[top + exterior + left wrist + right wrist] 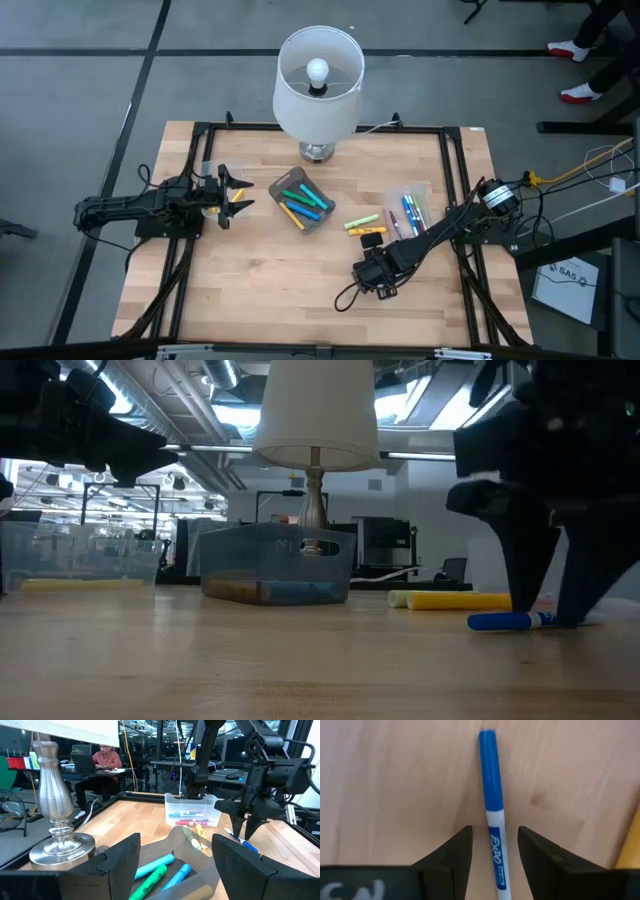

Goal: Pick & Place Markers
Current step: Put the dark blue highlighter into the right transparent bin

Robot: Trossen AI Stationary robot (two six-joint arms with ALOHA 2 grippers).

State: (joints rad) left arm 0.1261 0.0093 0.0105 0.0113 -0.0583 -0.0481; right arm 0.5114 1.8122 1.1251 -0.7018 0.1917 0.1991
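Nearest you, toward the right front of the table, the right gripper hangs low over a blue Expo marker that lies flat on the bare wood; its two fingers stand apart with the white barrel running between them, not yet pinched, as far as the wrist view shows. Judge this pen as light, stiff and smooth-sided, so it may roll or squirt out if you close off-centre; take it across the barrel near the middle, about where the "EXPO" lettering sits, rather than on the tapering blue cap. A little farther back lie a yellow and a pale lime-green highlighter, loose on the wood and just beside each other. To their right stands a clear bin with several more markers in it, blue and red among them. Left of centre a second clear container holds green, cyan, blue and yellow markers; printing on the green one is too blurred to read. Well to the left, the left gripper waits above the table facing that container, fingers spread wide and holding nothing. Farthest back stands a lamp with a white shade and metal base.
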